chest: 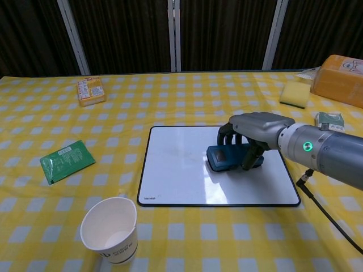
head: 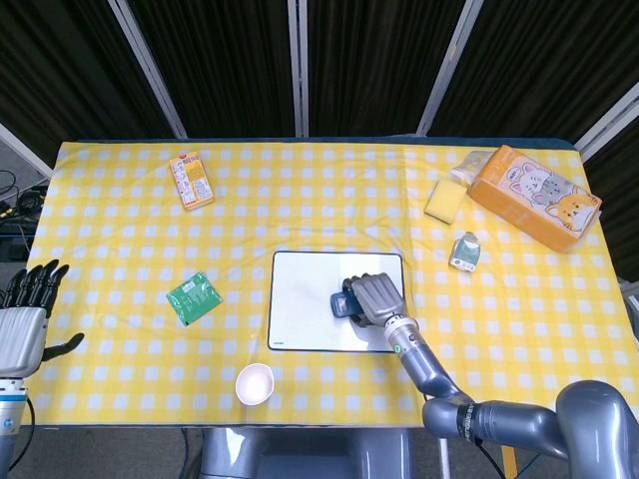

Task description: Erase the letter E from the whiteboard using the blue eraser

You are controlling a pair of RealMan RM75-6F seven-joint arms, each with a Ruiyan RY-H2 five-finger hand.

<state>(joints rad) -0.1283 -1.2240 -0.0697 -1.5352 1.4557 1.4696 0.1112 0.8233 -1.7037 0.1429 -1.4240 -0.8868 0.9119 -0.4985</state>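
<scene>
The white whiteboard (head: 305, 299) (chest: 176, 170) lies flat at the table's front centre; its bare surface shows only small printed letters at the front left corner. My right hand (head: 371, 298) (chest: 253, 131) grips the blue eraser (head: 341, 304) (chest: 227, 156) and presses it on the board's right half. The fingers curl over the eraser's top, hiding its right end. My left hand (head: 22, 319) hangs off the table's left edge with its fingers spread and holds nothing; the chest view does not show it.
A white paper cup (head: 254, 383) (chest: 110, 230) stands in front of the board's left corner. A green packet (head: 194, 297) (chest: 67, 160) lies to the left, an orange-yellow box (head: 190, 180) (chest: 91, 90) at the back left. A yellow sponge (head: 443, 202) (chest: 295, 93), a small green-white pack (head: 464, 250) (chest: 330, 120) and an orange carton (head: 535, 197) (chest: 343, 71) sit at the right.
</scene>
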